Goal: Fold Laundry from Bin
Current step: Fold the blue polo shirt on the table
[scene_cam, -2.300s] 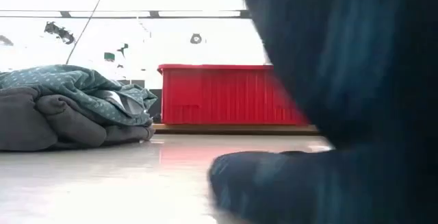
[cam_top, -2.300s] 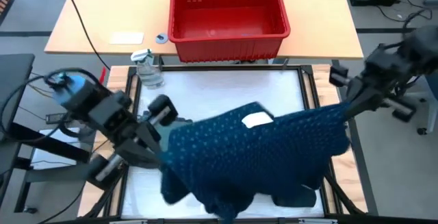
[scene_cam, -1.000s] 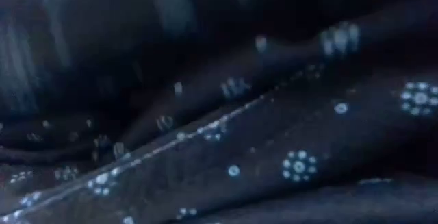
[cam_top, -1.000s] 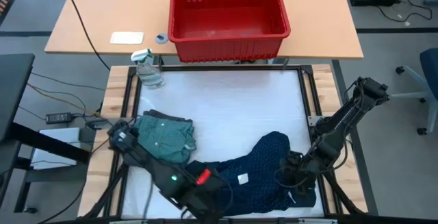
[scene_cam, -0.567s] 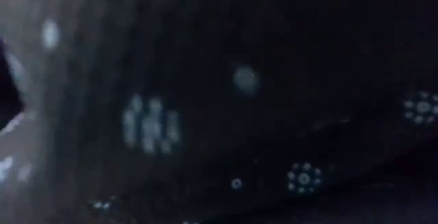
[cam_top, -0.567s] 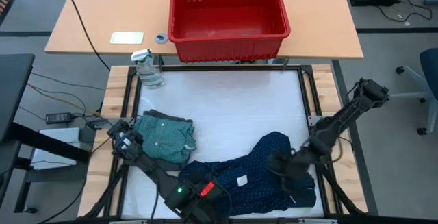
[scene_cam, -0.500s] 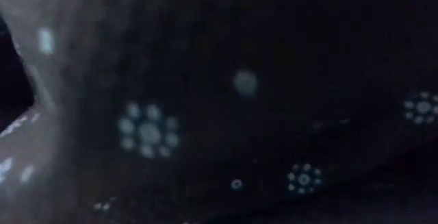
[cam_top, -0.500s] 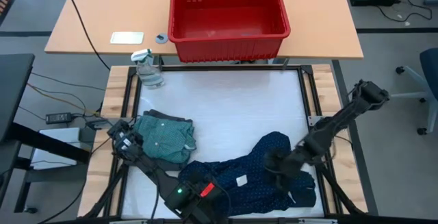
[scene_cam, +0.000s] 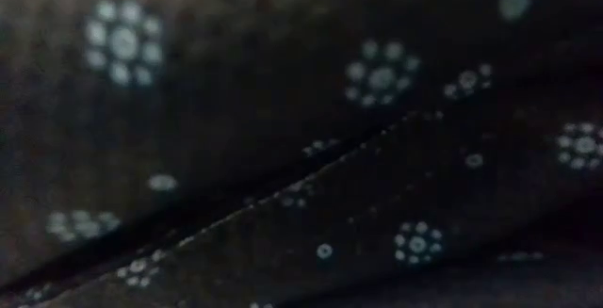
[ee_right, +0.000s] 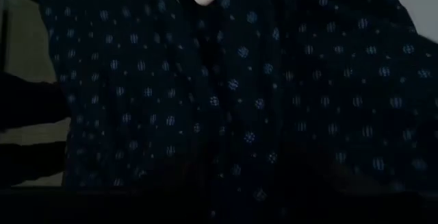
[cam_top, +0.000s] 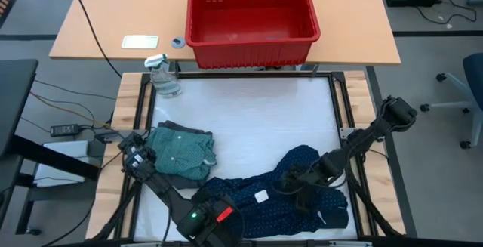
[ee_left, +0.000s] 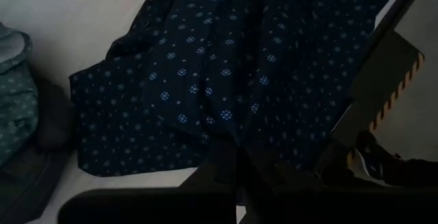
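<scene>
The navy dotted garment (cam_top: 279, 190) lies crumpled on the white table top near its front edge, a white label (cam_top: 260, 196) showing on it. It fills the low view (scene_cam: 377, 157). My left gripper (cam_top: 224, 209) is shut at the garment's near left end (ee_left: 235, 166). My right gripper (cam_top: 293, 183) is low over the garment's middle, and its wrist view shows mostly cloth (ee_right: 233, 101). A folded teal dotted shirt (cam_top: 185, 150) rests on a dark grey piece (cam_top: 167, 173) at the left. The red bin (cam_top: 251, 16) stands on the wooden table behind. My left gripper is shut on the navy garment's edge (ee_left: 229, 140) at its near left end, coming in low from the table's near left. Folds of cloth run in toward the fingers. The gripper hides the layers. The garment lies slack on the table.
A spray bottle (cam_top: 163, 77) stands at the white top's far left corner. A white card (cam_top: 139, 41) and a small round thing (cam_top: 177, 42) lie on the wooden table (cam_top: 113, 20) left of the bin. Black frame rails (cam_top: 339, 103) border the white top.
My right gripper has come down and a little toward the table's left, from the navy garment's right end to its middle. The garment has come down onto the table, its label shifted left and toward the front. My left gripper has come down and a little toward the near side.
</scene>
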`<state>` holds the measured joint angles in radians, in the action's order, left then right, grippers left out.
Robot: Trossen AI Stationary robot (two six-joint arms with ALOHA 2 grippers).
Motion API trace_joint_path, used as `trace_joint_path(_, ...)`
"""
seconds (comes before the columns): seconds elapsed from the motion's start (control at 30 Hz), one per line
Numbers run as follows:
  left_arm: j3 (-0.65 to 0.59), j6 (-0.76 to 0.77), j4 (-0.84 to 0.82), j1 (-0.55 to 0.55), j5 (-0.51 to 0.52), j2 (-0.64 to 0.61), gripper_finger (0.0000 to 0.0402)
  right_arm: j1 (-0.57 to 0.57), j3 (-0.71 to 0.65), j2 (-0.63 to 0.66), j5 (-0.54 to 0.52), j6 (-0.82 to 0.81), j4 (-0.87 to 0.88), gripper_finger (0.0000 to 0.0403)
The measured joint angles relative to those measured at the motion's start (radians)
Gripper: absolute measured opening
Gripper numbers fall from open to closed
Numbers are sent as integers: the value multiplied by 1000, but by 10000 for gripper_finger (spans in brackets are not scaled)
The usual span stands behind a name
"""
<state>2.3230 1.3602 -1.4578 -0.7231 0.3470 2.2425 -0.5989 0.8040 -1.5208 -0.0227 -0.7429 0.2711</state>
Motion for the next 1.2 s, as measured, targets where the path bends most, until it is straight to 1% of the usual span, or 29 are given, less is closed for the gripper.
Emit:
trace_joint_path(0.1, 0, 0, -1, 1, 0, 0, 8, 13, 0, 1, 28, 6, -8, 150)
trace_joint_path(0.17, 0, 0, -7, 1, 0, 0, 8, 19, 0, 15, 49, 13, -3, 126)
trace_joint_path(0.23, 0, 0, -23, 1, 0, 0, 8, 28, 0, 36, 90, 34, -6, 90)
trace_joint_path(0.3, 0, 0, -48, 1, 1, 0, 8, 40, 0, 57, 135, 61, 3, 39)
trace_joint_path(0.33, 0, 0, -65, 2, 4, 0, 8, 46, 0, 68, 154, 77, 13, 21)
trace_joint_path(0.4, 0, 0, -89, 6, 24, 0, 9, 56, 0, 98, 172, 92, 28, 14)
trace_joint_path(0.5, 0, 1, -98, 20, 90, 0, 9, 70, 0, 154, 156, 99, 71, 9)
trace_joint_path(0.57, 0, -2, -98, 33, 118, 0, 9, 75, 0, 199, 114, 121, 101, 7)
trace_joint_path(0.77, 0, -57, -98, 87, 122, 0, 9, 77, 0, 346, -46, 219, 157, 4)
trace_joint_path(0.9, 0, -159, -97, 131, 31, 0, 8, 77, 0, 430, -134, 287, 166, 3)
trace_joint_path(0.97, 0, -202, -99, 150, 4, 0, 5, 70, 16, 467, -202, 308, 216, 2)
trace_joint_path(1.1, 0, -261, -115, 167, 7, -13, 3, 35, 130, 520, -371, 413, 390, 2)
trace_joint_path(1.2, 0, -289, -113, 171, 33, -52, 2, -1, 283, 525, -501, 492, 564, 2)
